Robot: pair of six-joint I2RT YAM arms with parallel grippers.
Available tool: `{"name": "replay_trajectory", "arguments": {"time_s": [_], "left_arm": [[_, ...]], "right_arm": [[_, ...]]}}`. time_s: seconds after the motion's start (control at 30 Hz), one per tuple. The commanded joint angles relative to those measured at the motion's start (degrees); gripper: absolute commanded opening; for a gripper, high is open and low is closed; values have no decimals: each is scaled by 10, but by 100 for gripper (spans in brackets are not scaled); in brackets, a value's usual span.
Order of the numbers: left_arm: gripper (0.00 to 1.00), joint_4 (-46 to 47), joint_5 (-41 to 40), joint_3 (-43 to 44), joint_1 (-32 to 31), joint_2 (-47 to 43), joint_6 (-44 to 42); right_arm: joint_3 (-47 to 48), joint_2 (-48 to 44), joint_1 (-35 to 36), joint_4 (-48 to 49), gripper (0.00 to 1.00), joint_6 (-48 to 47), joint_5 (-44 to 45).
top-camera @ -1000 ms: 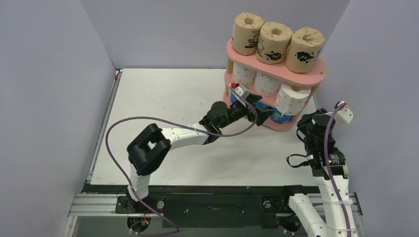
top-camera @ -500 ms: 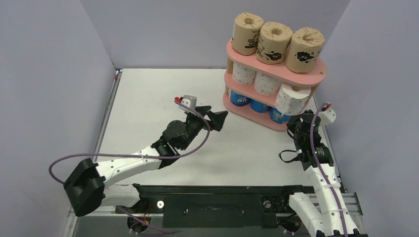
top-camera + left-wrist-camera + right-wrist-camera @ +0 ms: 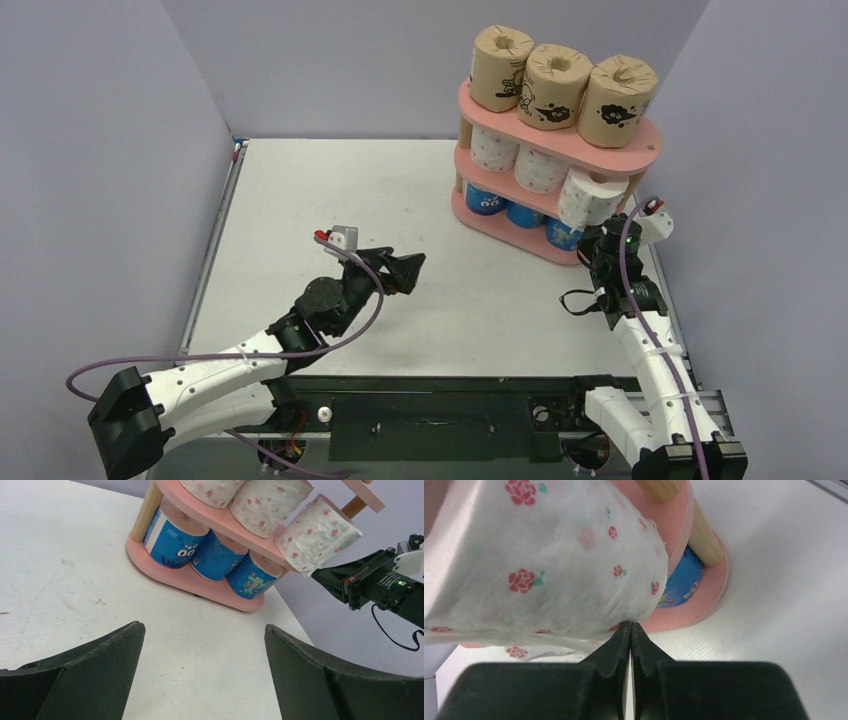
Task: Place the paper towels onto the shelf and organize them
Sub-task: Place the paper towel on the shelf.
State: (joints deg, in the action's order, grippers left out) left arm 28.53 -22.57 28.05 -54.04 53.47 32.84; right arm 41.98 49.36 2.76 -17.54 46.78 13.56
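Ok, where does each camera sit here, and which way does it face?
Top external: above and behind the bases, looking down at the table and shelf; both arms show, with the left gripper and right gripper.
Left wrist: low over the table, facing the shelf; its open fingers at the bottom.
Right wrist: just beside the tilted white roll; shut fingers at its wrapper.
Shared: all three show that roll.

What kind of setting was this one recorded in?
Probably a lab test cell, not a home: plain partition walls box in a white table, and a metal mounting rail runs along its near edge.
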Motion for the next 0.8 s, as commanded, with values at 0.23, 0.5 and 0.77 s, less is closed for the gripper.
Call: {"name": "replay_trajectory", "arguments": {"time_s": [0.23,0.5,0.77], "left_arm": [[89,-17,-15,-49,-2,-50,28],[89,-18,-12,-60,-2,-62,30],[89,-17,-11,-66,-2,-60,29]], "right_arm": [[44,42,-9,52,0,2,19],[54,64,-12,67,0,8,30],[64,84,-17,86,0,14,32]]}}
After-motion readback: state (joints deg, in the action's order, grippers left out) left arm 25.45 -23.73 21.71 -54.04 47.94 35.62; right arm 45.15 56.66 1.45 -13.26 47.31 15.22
